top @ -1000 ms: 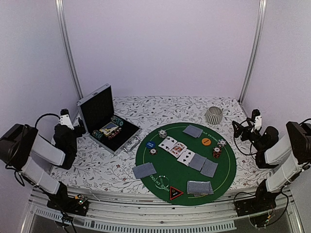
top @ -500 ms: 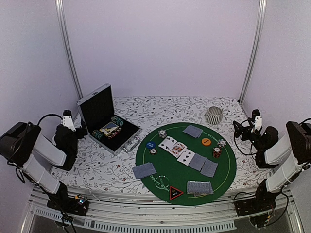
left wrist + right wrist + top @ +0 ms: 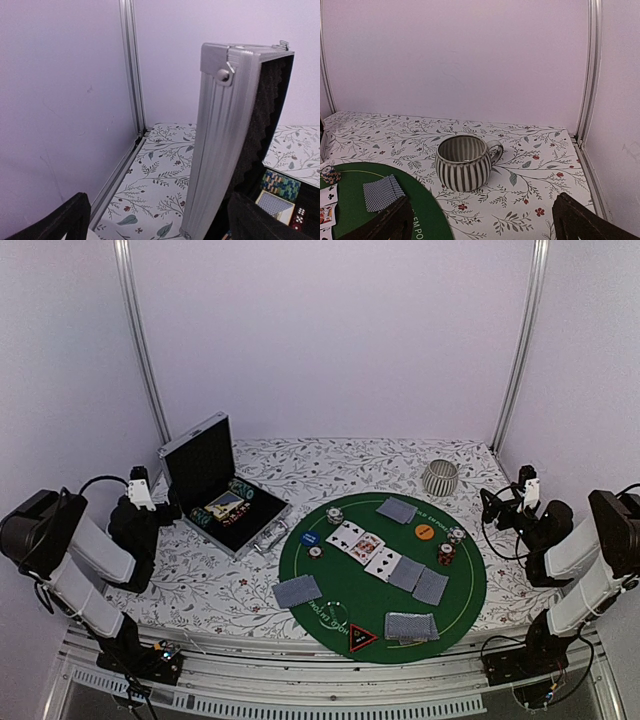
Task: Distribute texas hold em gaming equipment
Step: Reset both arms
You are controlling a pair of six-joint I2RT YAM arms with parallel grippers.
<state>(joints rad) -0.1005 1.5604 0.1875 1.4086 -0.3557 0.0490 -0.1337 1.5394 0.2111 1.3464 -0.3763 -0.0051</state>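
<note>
Overhead view of a floral counter [image 3: 330, 465] with a round green mat [image 3: 300, 570]. In the last second only my left arm has shifted, moving slightly right, toward the case, at the counter's left edge. My left claw [image 3: 150, 505] hangs spread wide and empty beside the open aluminium case [image 3: 200, 455]. My right claw [image 3: 492, 508], unmoved, is also spread and empty, near the striped cup [image 3: 440, 477].

Nothing on the mat has moved. Playing cards [image 3: 365, 547] lie in a row at its centre, with face-down pairs around the rim. Chip stacks [image 3: 456, 536], a blue disc [image 3: 308, 538], an orange disc [image 3: 424, 531] and the black triangle [image 3: 362, 638] sit among them. I judge the distribution nearly or fully done, with both arms retired.
</note>
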